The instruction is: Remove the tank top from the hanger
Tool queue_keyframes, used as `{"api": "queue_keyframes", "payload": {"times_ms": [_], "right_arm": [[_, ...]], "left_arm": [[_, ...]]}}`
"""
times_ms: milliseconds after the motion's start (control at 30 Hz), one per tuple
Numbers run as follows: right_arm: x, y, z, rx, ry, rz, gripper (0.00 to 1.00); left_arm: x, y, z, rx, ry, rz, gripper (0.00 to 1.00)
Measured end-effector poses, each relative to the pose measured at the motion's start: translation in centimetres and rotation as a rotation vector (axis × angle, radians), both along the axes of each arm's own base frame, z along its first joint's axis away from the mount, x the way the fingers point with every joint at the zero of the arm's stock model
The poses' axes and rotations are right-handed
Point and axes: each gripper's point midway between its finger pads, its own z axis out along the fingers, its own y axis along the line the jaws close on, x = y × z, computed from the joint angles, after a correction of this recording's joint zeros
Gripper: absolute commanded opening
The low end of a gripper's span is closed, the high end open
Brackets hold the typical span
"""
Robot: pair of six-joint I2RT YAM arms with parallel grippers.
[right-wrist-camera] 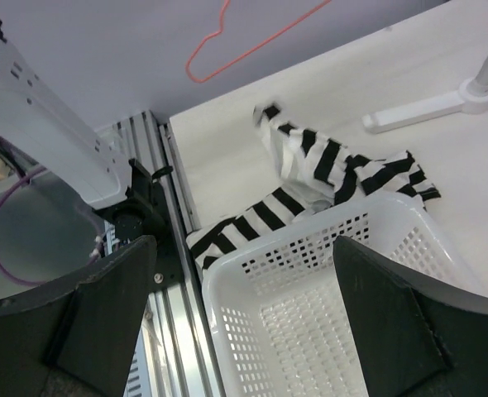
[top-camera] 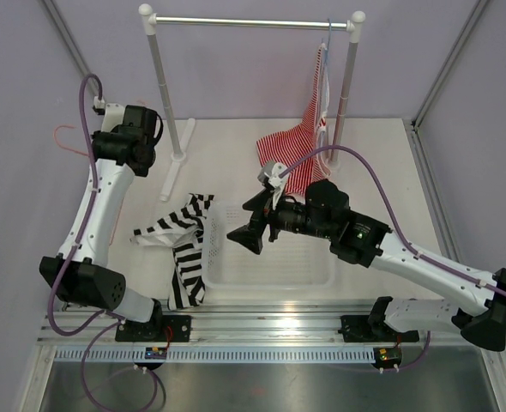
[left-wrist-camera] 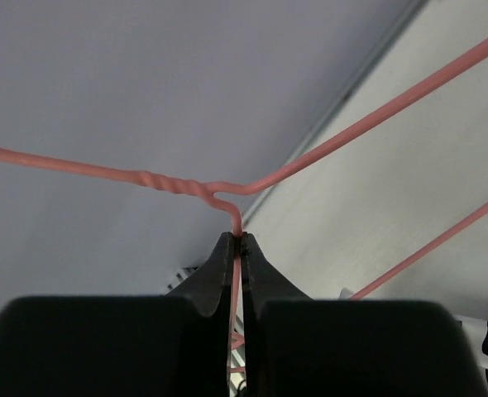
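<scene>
From above, the tank top [top-camera: 180,236] lay on the table just left of the white basket, off the hanger [top-camera: 73,146]. Left wrist: the left gripper [left-wrist-camera: 236,241] was clamped on the pink wire. Right wrist: the right gripper [right-wrist-camera: 244,281] hung wide apart, empty. Removal looked done; next, probably parking the hanger.

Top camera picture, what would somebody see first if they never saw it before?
Probably the bold black-and-white striped tank top, flopped down just left of the white basket in the middle of the table. Next, the pink hanger at the far left, bare and pinched in the left arm's shut fingers. A red-and-white top hangs on the rack at the back right.
</scene>
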Motion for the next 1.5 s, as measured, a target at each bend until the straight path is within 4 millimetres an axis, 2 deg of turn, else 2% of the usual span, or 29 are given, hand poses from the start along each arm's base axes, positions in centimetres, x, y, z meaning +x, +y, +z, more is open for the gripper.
{"api": "queue_keyframes", "payload": {"times_ms": [100,133,233,300,400,533,633,700,800,933,1033,1067,1167,1200,1233,1333,1367,1400,1500], "right_arm": [[0.6,-0.8,1.2,0.048,-0.008,-0.064,0.96],[0.8,-1.0,1.6,0.064,-0.009,-0.085,0.96],[1.9,-1.8,2.7,0.105,-0.001,-0.171,0.97],[2.6,-2.5,3.0,0.116,0.006,-0.23,0.98],[4.0,-3.8,2.9,0.09,0.021,-0.339,0.99],[7.1,-6.8,3.3,0.116,0.116,-0.496,0.99],[9.1,-9.1,3.8,0.202,0.194,-0.571,0.99],[8.8,-8.5,4.2,0.247,0.23,-0.525,1.0],[8.2,-6.1,4.7,0.295,0.271,-0.412,0.99],[8.7,-3.1,3.5,0.279,0.319,-0.318,0.97],[9.0,-1.3,2.8,0.265,0.342,-0.263,0.91],[9.0,-0.8,2.6,0.262,0.347,-0.243,0.88],[9.0,0.1,2.7,0.264,0.334,-0.198,0.56],[9.0,0.3,2.9,0.267,0.326,-0.185,0.22],[9.0,0.5,3.2,0.27,0.309,-0.171,0.01],[8.5,0.8,4.3,0.289,0.29,-0.127,0.0],[8.3,0.8,4.7,0.299,0.276,-0.113,0.0],[8.1,0.8,5.2,0.309,0.266,-0.097,0.0],[7.4,0.5,6.3,0.332,0.248,-0.075,0.0]], "left_arm": [[-0.6,-0.7,2.9,0.061,-0.034,-0.009,0.0],[-0.5,-1.7,4.1,0.079,-0.055,-0.039,0.0],[0.0,-5.5,5.9,0.105,-0.09,-0.161,0.0],[0.2,-8.4,6.0,0.099,-0.086,-0.264,0.0],[0.1,-11.4,5.3,0.063,-0.065,-0.375,0.0],[-0.3,-14.3,3.8,-0.097,-0.071,-0.497,0.0],[-1.8,-16.1,3.1,-0.282,-0.12,-0.597,0.0],[-3.0,-17.1,3.3,-0.389,-0.163,-0.652,0.0],[-4.5,-18.8,4.0,-0.542,-0.238,-0.734,0.0],[-5.5,-21.0,4.2,-0.682,-0.276,-0.811,0.0],[-5.7,-22.2,3.7,-0.739,-0.263,-0.841,0.0],[-5.7,-22.6,3.5,-0.755,-0.258,-0.852,0.0],[-6.1,-24.0,3.0,-0.817,-0.238,-0.896,0.0],[-6.3,-24.5,2.9,-0.838,-0.232,-0.915,0.0],[-6.5,-24.9,2.9,-0.854,-0.226,-0.93,0.0],[-7.0,-25.9,3.1,-0.901,-0.222,-0.983,0.0],[-7.1,-26.2,3.3,-0.911,-0.226,-1.001,0.07],[-7.2,-26.3,3.5,-0.918,-0.24,-1.026,0.25],[-8.2,-27.1,4.2,-0.951,-0.289,-1.132,0.44]]}}
